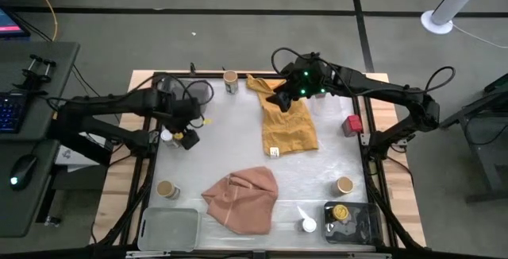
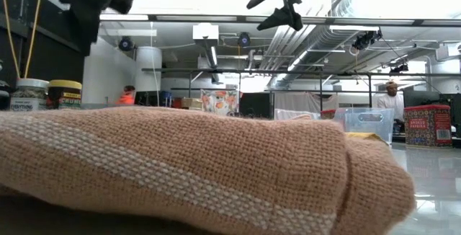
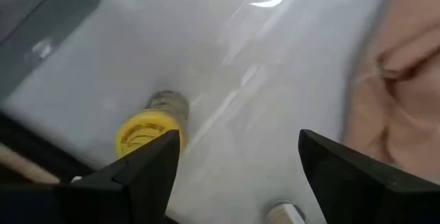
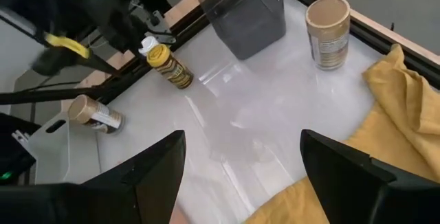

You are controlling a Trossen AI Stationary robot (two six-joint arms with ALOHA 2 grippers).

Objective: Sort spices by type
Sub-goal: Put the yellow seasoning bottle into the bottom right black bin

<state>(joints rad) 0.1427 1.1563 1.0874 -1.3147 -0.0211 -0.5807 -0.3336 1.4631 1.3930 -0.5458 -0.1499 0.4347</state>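
**Q:** Left claw (image 3: pixel 237 145), what do you have?

**A:** Your left claw is spread wide and holds nothing. It hangs over the table's left side. Your right claw (image 4: pixel 240 145) is also spread and empty, above the mustard cloth (image 1: pixel 291 128).

**Q:** And what lies around you?

**A:** You have the pink cloth (image 1: pixel 242 199) at the front middle and the grey tray (image 1: pixel 363 226) at the front left corner. A yellow-lidded jar (image 3: pixel 144 131) stands just under your left claw, with a white-lidded jar (image 2: pixel 29 94) beside it. A red tin (image 1: pixel 352 124) sits at the right edge.
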